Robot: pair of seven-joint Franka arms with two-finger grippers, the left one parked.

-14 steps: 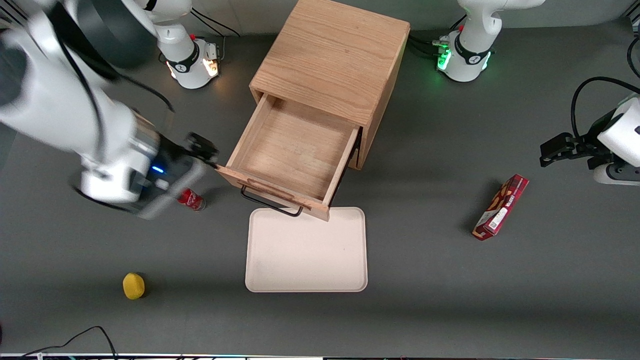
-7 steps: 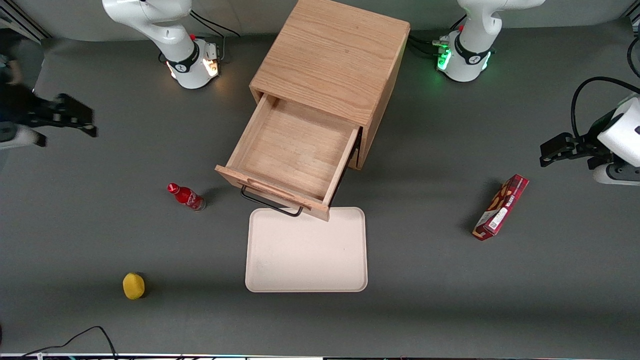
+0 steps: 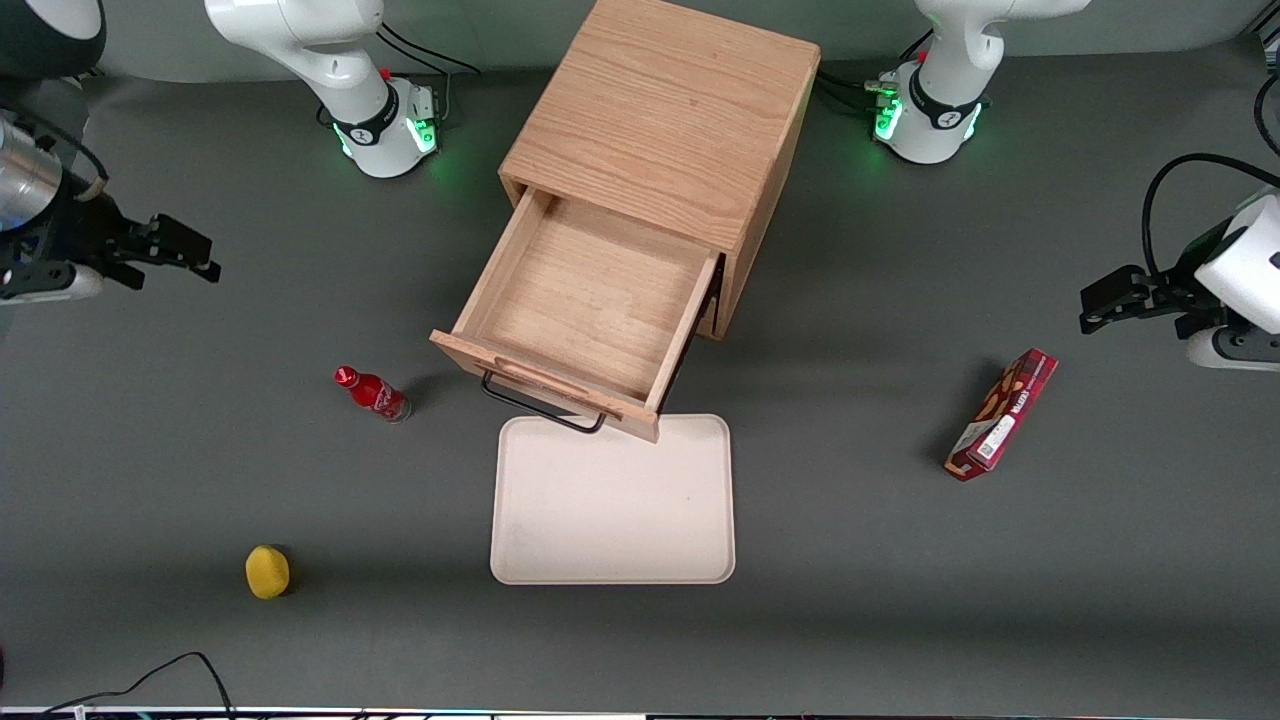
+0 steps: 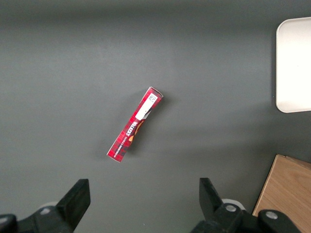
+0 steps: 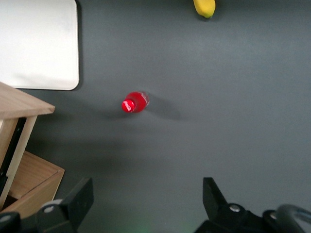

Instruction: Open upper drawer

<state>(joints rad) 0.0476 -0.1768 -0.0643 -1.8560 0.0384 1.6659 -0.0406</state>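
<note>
The upper drawer [image 3: 590,300] is pulled far out of the oak cabinet [image 3: 665,110], and its light-oak inside is bare. Its long black wire handle [image 3: 545,408] hangs on the front, over the tray's edge. The lower drawer is hidden under it. My right gripper [image 3: 185,248] is open and empty, well away from the drawer toward the working arm's end of the table, above bare tabletop. In the right wrist view the gripper [image 5: 147,194] shows its two fingers wide apart, with oak wood of the cabinet unit [image 5: 22,102] at the frame's edge.
A cream tray [image 3: 612,500] lies in front of the drawer. A red bottle [image 3: 372,392] lies between the gripper and the drawer and shows in the right wrist view [image 5: 134,103]. A yellow lemon [image 3: 267,571] lies nearer the front camera. A red box [image 3: 1002,413] lies toward the parked arm's end.
My right arm has swung from the drawer's front corner out to the working arm's end of the table. The drawer stays open. The base light has turned from yellow to green.
</note>
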